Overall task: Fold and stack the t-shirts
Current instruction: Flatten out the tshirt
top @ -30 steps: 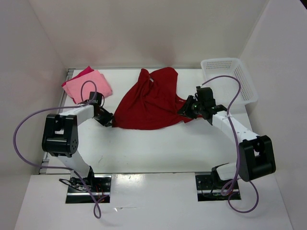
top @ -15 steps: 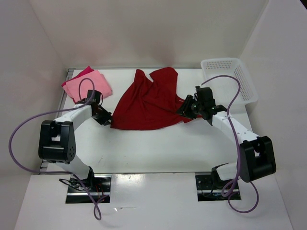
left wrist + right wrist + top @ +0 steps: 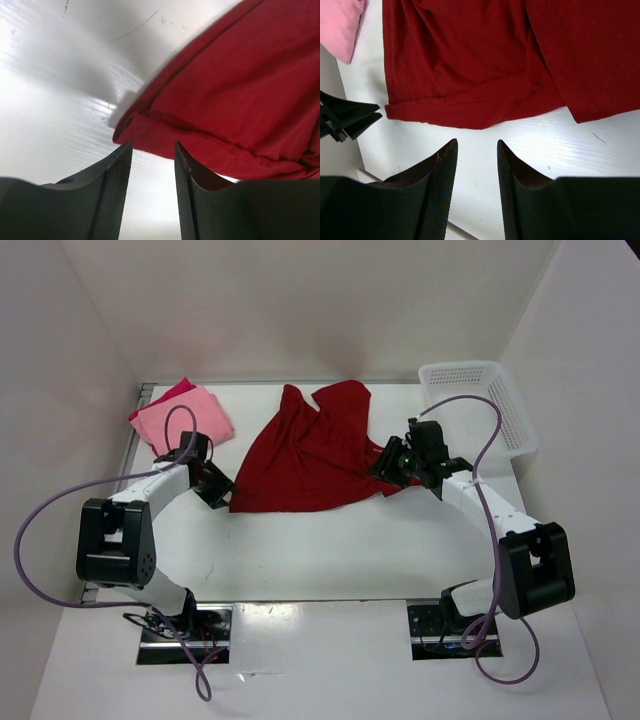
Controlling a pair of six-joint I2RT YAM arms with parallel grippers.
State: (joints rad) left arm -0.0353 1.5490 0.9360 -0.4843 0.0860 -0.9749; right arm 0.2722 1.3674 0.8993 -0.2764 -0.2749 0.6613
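At the far left corner of the worktop [image 3: 330, 545], the light salmon pink t-shirt [image 3: 185, 420] lies folded on the crimson-pink t-shirt [image 3: 176, 390]. Only a far edge of the lower shirt shows, and the stack sits close to the worktop's left edge.

Just near of that stack, the left gripper [image 3: 218, 488] is low at the near-left corner of the dark red t-shirt [image 3: 310, 455]. In the wrist view the left gripper [image 3: 152, 147] has its fingers parted with nothing between them. The shirt's rolled hem corner lies just ahead of the tips.

The dark red t-shirt is spread loosely across the middle of the worktop and is rumpled at its far end. Its near hem runs fairly straight from one gripper towards the other. A broad strip of bare worktop lies between that hem and the arm bases.

The right gripper [image 3: 385, 465] is at the shirt's right edge. Its own camera shows the right gripper [image 3: 477, 145] parted and empty over bare worktop just near of the hem.

The white basket [image 3: 480, 405] stands in the far right corner, apart from the shirt.
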